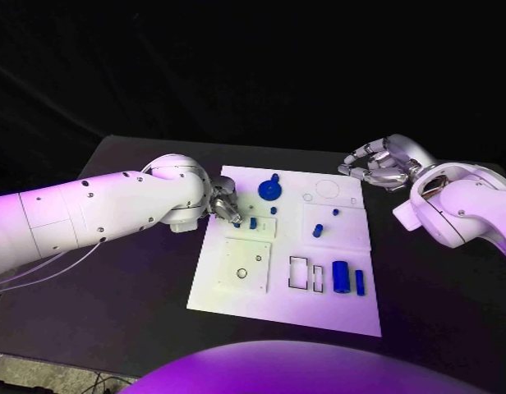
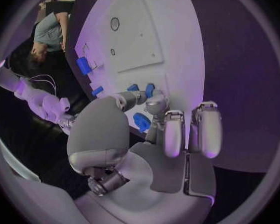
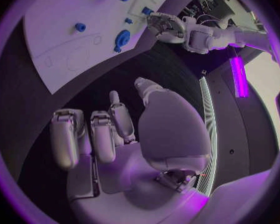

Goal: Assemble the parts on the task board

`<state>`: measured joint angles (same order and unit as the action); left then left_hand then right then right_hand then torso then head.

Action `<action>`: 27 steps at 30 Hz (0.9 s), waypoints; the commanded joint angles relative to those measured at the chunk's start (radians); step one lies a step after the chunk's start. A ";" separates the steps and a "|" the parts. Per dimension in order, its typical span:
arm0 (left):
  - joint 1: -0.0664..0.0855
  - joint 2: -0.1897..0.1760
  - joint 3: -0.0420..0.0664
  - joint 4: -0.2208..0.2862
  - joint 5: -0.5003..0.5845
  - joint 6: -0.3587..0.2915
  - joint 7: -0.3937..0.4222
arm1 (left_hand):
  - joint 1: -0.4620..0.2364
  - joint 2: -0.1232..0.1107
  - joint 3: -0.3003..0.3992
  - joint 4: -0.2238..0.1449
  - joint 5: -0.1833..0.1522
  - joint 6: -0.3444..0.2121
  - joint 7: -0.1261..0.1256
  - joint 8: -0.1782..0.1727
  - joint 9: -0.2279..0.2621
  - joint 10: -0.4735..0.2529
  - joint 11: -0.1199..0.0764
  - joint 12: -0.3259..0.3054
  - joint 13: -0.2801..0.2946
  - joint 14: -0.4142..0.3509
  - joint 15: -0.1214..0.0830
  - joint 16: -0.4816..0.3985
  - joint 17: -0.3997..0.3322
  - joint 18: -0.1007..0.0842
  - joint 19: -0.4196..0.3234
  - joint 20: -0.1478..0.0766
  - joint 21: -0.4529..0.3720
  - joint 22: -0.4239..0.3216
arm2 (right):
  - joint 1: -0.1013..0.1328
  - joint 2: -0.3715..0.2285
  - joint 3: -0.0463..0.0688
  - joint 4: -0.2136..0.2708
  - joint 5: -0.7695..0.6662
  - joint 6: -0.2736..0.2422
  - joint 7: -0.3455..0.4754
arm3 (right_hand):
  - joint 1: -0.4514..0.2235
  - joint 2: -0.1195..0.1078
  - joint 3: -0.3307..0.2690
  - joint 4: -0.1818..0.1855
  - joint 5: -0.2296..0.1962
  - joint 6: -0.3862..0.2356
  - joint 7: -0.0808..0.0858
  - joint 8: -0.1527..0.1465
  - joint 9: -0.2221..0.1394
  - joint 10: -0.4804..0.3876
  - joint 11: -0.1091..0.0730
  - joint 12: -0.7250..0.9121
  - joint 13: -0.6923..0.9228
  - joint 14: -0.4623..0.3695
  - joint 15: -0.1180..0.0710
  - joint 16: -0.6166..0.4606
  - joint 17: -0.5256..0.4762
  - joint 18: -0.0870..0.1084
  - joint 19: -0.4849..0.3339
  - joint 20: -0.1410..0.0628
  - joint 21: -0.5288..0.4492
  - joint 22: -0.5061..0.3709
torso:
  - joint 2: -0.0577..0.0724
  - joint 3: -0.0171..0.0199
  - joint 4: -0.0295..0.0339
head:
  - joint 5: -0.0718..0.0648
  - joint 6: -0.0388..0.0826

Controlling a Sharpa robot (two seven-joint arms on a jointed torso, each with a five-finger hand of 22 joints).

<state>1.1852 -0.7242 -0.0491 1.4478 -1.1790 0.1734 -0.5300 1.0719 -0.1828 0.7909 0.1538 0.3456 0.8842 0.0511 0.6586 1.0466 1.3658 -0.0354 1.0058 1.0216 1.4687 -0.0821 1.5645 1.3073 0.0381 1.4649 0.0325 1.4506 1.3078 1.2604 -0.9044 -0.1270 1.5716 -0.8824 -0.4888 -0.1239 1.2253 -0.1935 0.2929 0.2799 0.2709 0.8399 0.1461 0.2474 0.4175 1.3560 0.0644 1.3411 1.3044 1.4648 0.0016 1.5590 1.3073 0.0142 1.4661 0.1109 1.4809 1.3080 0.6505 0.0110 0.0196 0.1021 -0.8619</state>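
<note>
The white task board (image 1: pixel 287 308) lies mid-table. My left hand (image 1: pixel 223 205) is over its far left part, thumb and a fingertip (image 2: pixel 156 103) closed, most likely on a small blue peg (image 1: pixel 253 222) (image 2: pixel 149 89). A round blue disc (image 1: pixel 271 190) (image 2: pixel 141 122) (image 3: pixel 122 37) sits just beyond that hand. Two small blue pieces (image 1: pixel 319 231) (image 1: pixel 336 212) lie mid-board. A blue cylinder (image 1: pixel 341 277) (image 2: pixel 84 64) and a blue bar (image 1: pixel 360 282) lie near the right edge. My right hand (image 1: pixel 378 162) (image 3: pixel 115 129) hovers off the board's far right corner, holding nothing.
The board has a square raised plate, two drawn rectangular outlines (image 1: pixel 304 275) and a circle outline (image 1: pixel 327 190). Black table (image 1: pixel 111 295) surrounds the board on all sides. My left forearm (image 1: pixel 99 209) crosses the table's left part.
</note>
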 commanded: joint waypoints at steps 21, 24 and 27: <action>-0.008 0.023 -0.009 -0.027 0.041 0.066 -0.053 | -0.150 -0.035 0.043 -0.083 -0.037 0.038 -0.035 0.003 -0.023 0.011 -0.010 0.004 -0.008 0.102 -0.018 0.006 0.263 -0.009 0.038 -0.018 0.003 0.211 | -0.001 0.003 0.000 -0.004 0.003 0.018 0.001 | -0.007 -0.002 0.006 0.003 0.005 -0.008 0.000 0.007 0.002 -0.006 0.001 -0.003 -0.001 0.096 -0.006 -0.004 0.226 0.011 0.046 -0.007 -0.004 0.216 | -0.001 0.0004 -0.0010 | -0.001 -0.006; -0.008 0.024 -0.009 -0.030 0.041 0.068 -0.057 | -0.168 -0.042 0.029 -0.073 -0.077 0.040 -0.035 0.001 -0.029 0.008 -0.010 0.003 -0.010 0.102 -0.019 0.006 0.263 -0.009 0.037 -0.019 0.001 0.211 | -0.001 0.003 0.000 -0.004 0.003 0.017 0.001 | -0.007 -0.002 0.006 0.003 0.005 -0.008 0.000 0.007 0.002 -0.006 0.001 -0.003 -0.001 0.096 -0.006 -0.004 0.226 0.011 0.046 -0.007 -0.004 0.216 | -0.001 0.0007 -0.0011 | -0.002 -0.007; -0.008 0.025 -0.009 -0.033 0.041 0.068 -0.059 | -0.180 -0.051 0.016 -0.065 -0.101 0.042 -0.034 0.000 -0.034 0.006 -0.010 0.003 -0.011 0.102 -0.019 0.006 0.263 -0.008 0.037 -0.019 0.000 0.211 | -0.001 0.003 0.000 -0.004 0.003 0.017 0.001 | -0.007 -0.002 0.006 0.003 0.005 -0.008 0.000 0.007 0.002 -0.006 0.001 -0.003 -0.001 0.096 -0.006 -0.004 0.226 0.011 0.046 -0.007 -0.004 0.216 | -0.001 0.0005 -0.0009 | -0.002 -0.007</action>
<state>1.1897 -0.7033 -0.0491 1.4144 -1.1584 0.1885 -0.5696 0.9018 -0.2326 0.8119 0.0882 0.2506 0.9291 0.0128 0.6657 1.0148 1.3730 -0.0426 1.0100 1.0124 1.4651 -0.0928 1.5644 1.3079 0.0380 1.4686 0.0213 1.4506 1.3076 1.2604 -0.9025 -0.1270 1.5676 -0.8773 -0.4841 -0.1250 1.2253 -0.1935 0.2957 0.2828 0.2709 0.8399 0.1461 0.2513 0.4183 1.3560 0.0644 1.3411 1.3045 1.4648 0.0017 1.5590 1.3073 0.0143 1.4661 0.1109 1.4809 1.3076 0.6498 0.0117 0.0185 0.1005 -0.8684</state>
